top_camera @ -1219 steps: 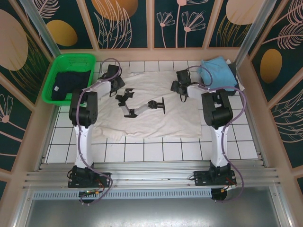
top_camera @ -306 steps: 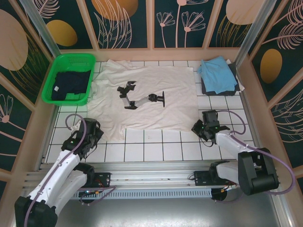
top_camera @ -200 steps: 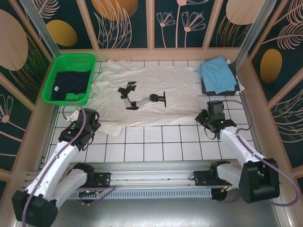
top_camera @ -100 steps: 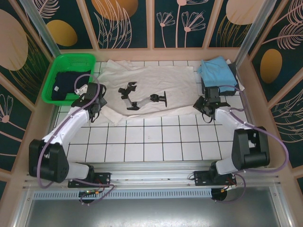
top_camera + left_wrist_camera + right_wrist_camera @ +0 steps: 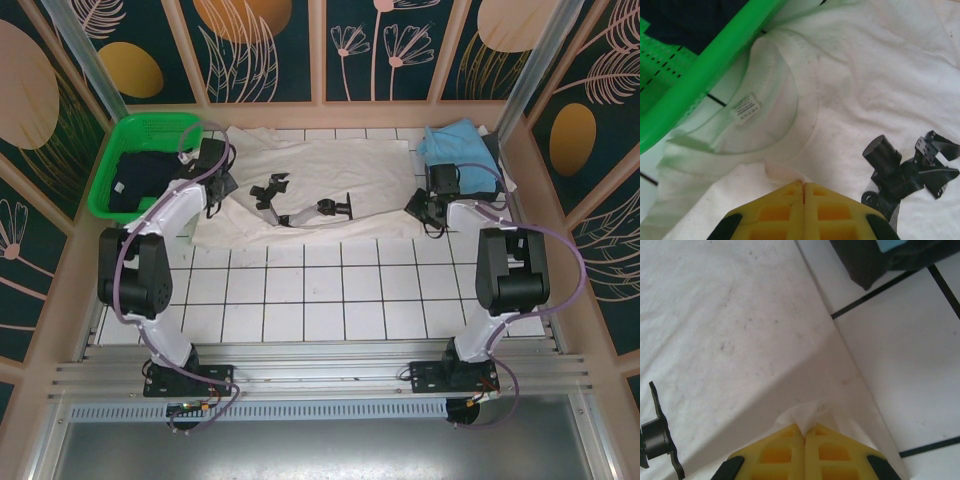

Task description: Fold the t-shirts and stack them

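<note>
Cream-white cotton t-shirt with a black robot-arm print (image 5: 340, 170) lies across the far part of the white tiled tabletop (image 5: 330, 290), between the green plastic mesh basket (image 5: 104, 172) on the left and a small stack of shirts in the far right corner.

Left fingers (image 5: 785, 200): closed tight, yellow pads pressed together, a small pinch of cream cloth caught at the tips, just beside the ribbed collar. The collar opening with its white sewn-in label (image 5: 746, 108) lies against the basket rim. The print shows to the right of the tips.

Right fingers (image 5: 785, 442): closed tight, with a small peak of cream cloth gathered between the tips at the shirt's right edge, where a fold runs along bare tile.

Dark navy t-shirt (image 5: 145, 180): inside the basket.

Light blue t-shirt (image 5: 460, 150): folded, on top of the dark grey t-shirt (image 5: 875, 262), close to the cream shirt's edge but apart from it.
</note>
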